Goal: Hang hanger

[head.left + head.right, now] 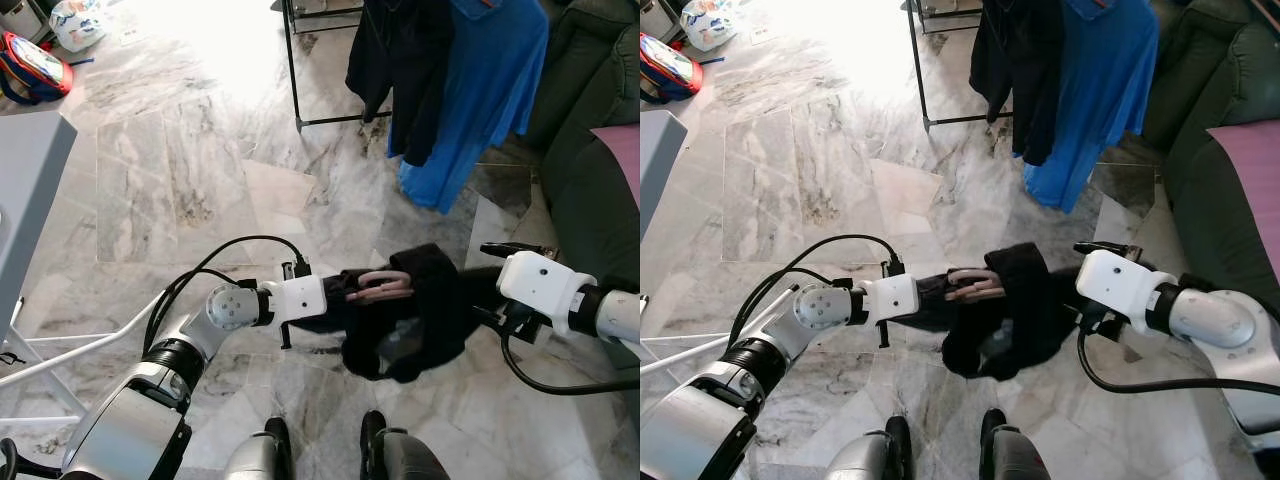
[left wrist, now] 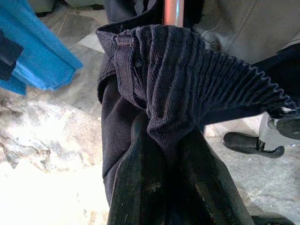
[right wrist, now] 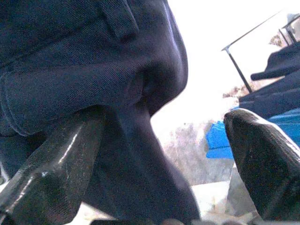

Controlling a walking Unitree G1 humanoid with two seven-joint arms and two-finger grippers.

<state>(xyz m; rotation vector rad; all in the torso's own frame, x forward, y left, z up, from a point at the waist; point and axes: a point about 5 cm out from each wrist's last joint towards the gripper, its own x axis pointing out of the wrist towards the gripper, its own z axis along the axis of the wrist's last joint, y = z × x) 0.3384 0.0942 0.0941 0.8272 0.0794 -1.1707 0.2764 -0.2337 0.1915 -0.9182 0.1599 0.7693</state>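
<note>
A dark garment [image 1: 412, 322] on a pink hanger [image 1: 381, 285] hangs between my two arms, low over the marble floor. My left gripper [image 2: 168, 154] is shut on a bunch of the dark ribbed cloth, right beside the hanger's pink neck [image 2: 172, 11]. My right gripper [image 3: 159, 154] is at the garment's other side, fingers wide apart. The cloth drapes against one finger [image 3: 56, 159], while the other finger [image 3: 262, 159] stands free. The hanger's hook is hidden in the folds.
A black clothes rack [image 1: 292, 70] stands ahead, holding a blue shirt [image 1: 480, 90] and a dark garment [image 1: 400, 70]. A dark green sofa [image 1: 590, 170] runs along the right. A grey table [image 1: 30, 190] is at the left, with white legs [image 1: 70, 350] below.
</note>
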